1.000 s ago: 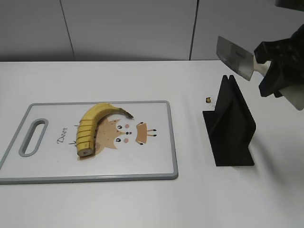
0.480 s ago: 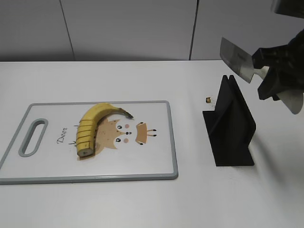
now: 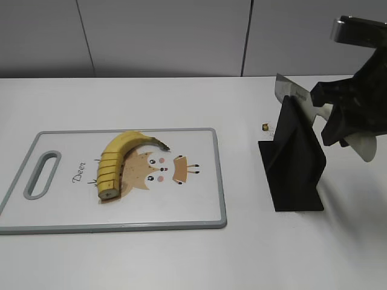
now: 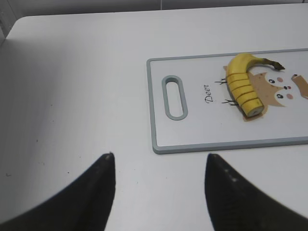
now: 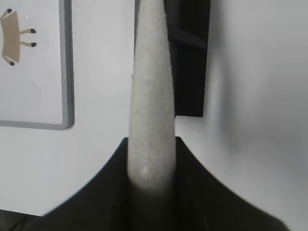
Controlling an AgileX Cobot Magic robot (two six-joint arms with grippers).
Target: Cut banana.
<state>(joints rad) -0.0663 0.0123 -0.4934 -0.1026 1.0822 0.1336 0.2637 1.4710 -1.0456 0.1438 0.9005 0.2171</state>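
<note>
The banana [image 3: 115,160] is yellow, curved and unpeeled, with slice lines across it and a flat cut end. It lies on the white cutting board [image 3: 221,181] over the deer print. It also shows in the left wrist view [image 4: 243,82]. My right gripper [image 3: 338,118] is shut on the pale handle [image 5: 150,96] of a knife. The blade [image 3: 296,95] sits at the top of the black knife stand [image 3: 293,163]. My left gripper [image 4: 160,161] is open and empty over the bare table, left of the board [image 4: 159,120]. It is out of the exterior view.
A small brass-coloured object [image 3: 265,127] lies on the table just left of the stand. The stand also shows in the right wrist view [image 5: 190,57], beside the board's grey corner [image 5: 67,96]. A grey wall runs behind the table.
My right gripper has come down and a little left with the knife. The blade has dropped from above the stand to its top. The banana and board have not moved.
</note>
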